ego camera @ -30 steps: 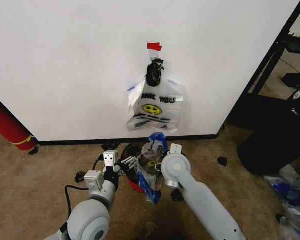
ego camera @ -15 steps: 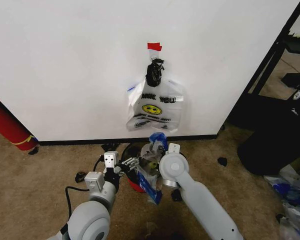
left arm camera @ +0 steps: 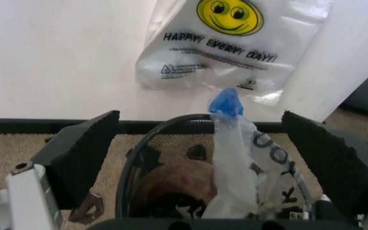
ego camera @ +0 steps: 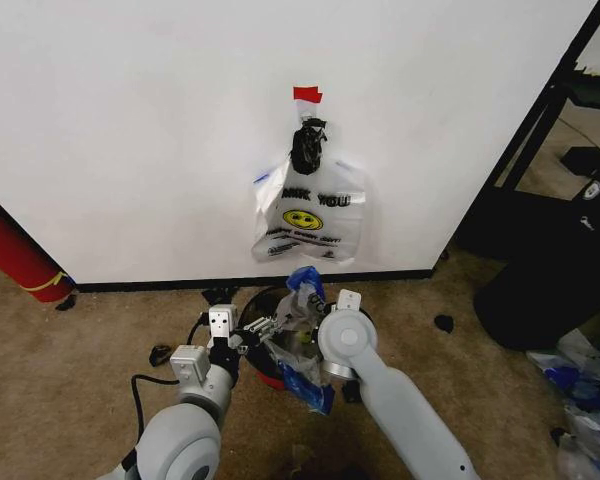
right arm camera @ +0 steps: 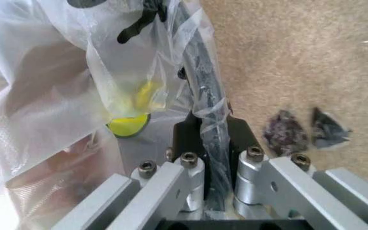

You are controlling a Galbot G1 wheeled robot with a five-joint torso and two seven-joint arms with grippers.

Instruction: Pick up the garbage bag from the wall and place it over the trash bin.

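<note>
A garbage bag (ego camera: 300,325) lies crumpled over the right side of the small black trash bin (ego camera: 263,300), its blue-edged top sticking up. My right gripper (right arm camera: 214,136) is shut on the bag's film (right arm camera: 56,96) and the bin's rim (right arm camera: 200,91) together. My left gripper (ego camera: 255,328) hovers open at the bin's left side; in the left wrist view its pads (left arm camera: 85,148) stand wide on either side of the rim (left arm camera: 139,158) and the bag (left arm camera: 241,163). More smiley bags (ego camera: 310,215) hang from a hook on the white wall (ego camera: 130,120), under red tape (ego camera: 307,94).
A red roll (ego camera: 15,250) leans at the wall's left. Black furniture and a big black bag (ego camera: 550,260) crowd the right, with loose plastic (ego camera: 585,385) on the carpet. A black scrap (ego camera: 444,323) and a cable (ego camera: 150,375) lie near the bin.
My right wrist has shifted slightly left, and the blue top of the bag on the bin has shifted left, its lower blue edge down and right. The left gripper has hardly moved.
</note>
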